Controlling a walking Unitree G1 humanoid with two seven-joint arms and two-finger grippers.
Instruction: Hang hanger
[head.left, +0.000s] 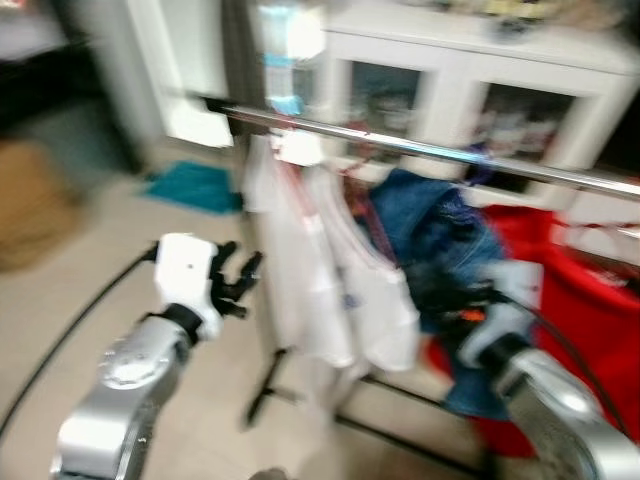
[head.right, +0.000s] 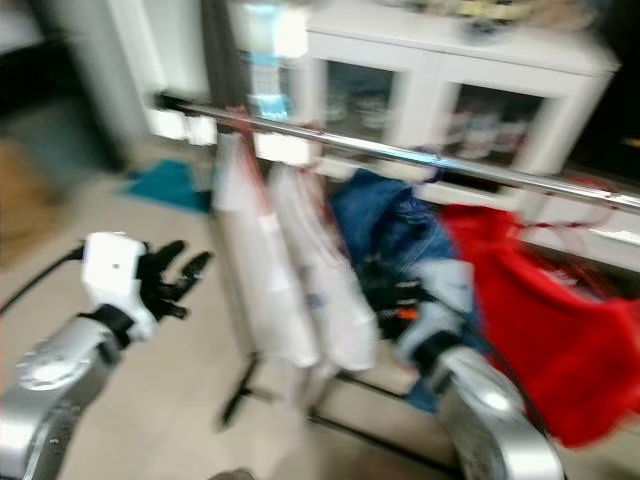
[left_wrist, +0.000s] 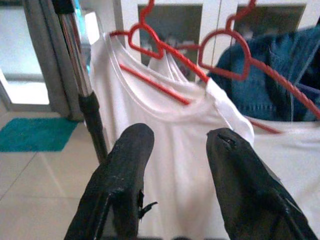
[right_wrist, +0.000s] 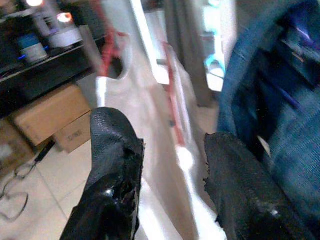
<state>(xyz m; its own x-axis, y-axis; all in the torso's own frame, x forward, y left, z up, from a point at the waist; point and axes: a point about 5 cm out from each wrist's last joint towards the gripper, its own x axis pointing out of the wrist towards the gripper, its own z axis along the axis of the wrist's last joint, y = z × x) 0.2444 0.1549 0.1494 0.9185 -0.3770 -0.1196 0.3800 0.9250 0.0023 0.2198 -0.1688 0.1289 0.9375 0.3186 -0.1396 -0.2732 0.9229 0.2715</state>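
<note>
A chrome clothes rail (head.left: 430, 150) crosses the blurred head views, carrying garments on red and purple hangers (left_wrist: 165, 47): two white shirts (head.left: 330, 280), a blue denim piece (head.left: 440, 235) and a red garment (head.left: 570, 300). My left gripper (head.left: 238, 278) is open and empty, held left of the white shirts at about their mid height. In the left wrist view its fingers (left_wrist: 125, 170) point at the first white shirt (left_wrist: 170, 130). My right gripper (head.left: 450, 295) is low in front of the denim, open and empty; its wrist view looks between a white shirt (right_wrist: 165, 125) and the denim (right_wrist: 270, 100).
A white cabinet with glass doors (head.left: 460, 90) stands behind the rail. The rack's black foot (head.left: 265, 390) rests on the light tiled floor. A teal mat (head.left: 195, 185) lies at the back left. Cardboard boxes (right_wrist: 50, 120) sit under a shelf.
</note>
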